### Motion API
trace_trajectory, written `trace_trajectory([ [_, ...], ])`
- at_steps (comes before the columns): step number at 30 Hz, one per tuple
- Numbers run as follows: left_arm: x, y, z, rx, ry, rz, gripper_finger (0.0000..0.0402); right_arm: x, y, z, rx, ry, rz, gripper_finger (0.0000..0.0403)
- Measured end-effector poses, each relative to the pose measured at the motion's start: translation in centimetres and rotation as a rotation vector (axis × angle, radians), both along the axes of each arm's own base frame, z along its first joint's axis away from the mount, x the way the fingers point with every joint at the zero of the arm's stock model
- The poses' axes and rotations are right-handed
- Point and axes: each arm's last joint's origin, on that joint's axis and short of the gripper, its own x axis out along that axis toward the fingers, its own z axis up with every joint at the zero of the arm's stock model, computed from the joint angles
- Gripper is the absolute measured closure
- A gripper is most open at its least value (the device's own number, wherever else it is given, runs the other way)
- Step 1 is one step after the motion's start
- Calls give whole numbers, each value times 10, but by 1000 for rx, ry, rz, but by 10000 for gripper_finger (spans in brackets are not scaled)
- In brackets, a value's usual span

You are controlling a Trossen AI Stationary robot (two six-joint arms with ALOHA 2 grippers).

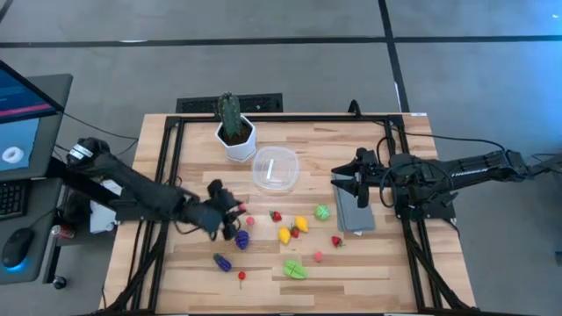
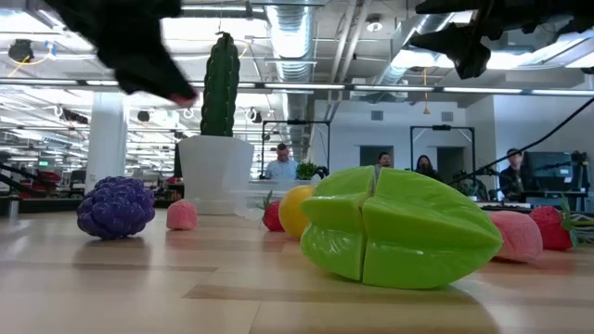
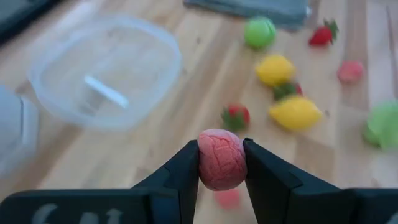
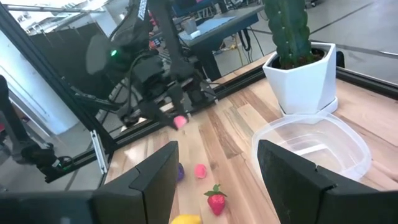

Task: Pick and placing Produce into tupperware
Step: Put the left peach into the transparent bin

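Observation:
My left gripper (image 1: 230, 211) is shut on a small pink round toy fruit (image 3: 222, 159), left of the produce and nearer than the clear round tupperware (image 1: 276, 168). In the right wrist view the fruit (image 4: 180, 122) is above the table. The rest of the produce lies loose on the table: purple grapes (image 1: 241, 239), a green star fruit (image 1: 295, 269), yellow pieces (image 1: 301, 224), strawberries (image 1: 276, 215) and two more pink pieces (image 4: 201, 170). My right gripper (image 4: 217, 180) is open and empty above the grey cloth (image 1: 354, 211). My left gripper pinches the pink fruit by its two opposite sides (image 3: 205, 163) between its two fingers, at their free ends. The fruit is lifted clear of the table and sticks out past the fingertips toward the tupperware (image 3: 106, 68).
A white pot with a tall green cactus (image 1: 234, 130) stands just left of the tupperware, at the far side. The grey folded cloth lies at the right, under my right gripper. Dark frame rails (image 1: 167, 158) run along the table's left, right and far edges. People sit in the room behind (image 2: 281, 162).

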Motion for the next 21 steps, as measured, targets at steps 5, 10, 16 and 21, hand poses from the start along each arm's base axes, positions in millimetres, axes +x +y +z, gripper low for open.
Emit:
trace_trajectory([
  [5,16,33,5,24,-28,6,297,0,0,-1,-14,8,3,159],
  [10,28,60,1,39,-22,39,297,0,0,-2,-17,19,-1,159],
  [16,51,80,-15,25,-51,66,297,0,0,-2,-19,22,-3,159],
  [21,69,90,-34,-7,-88,107,297,-1,-1,-3,-22,29,-20,159],
])
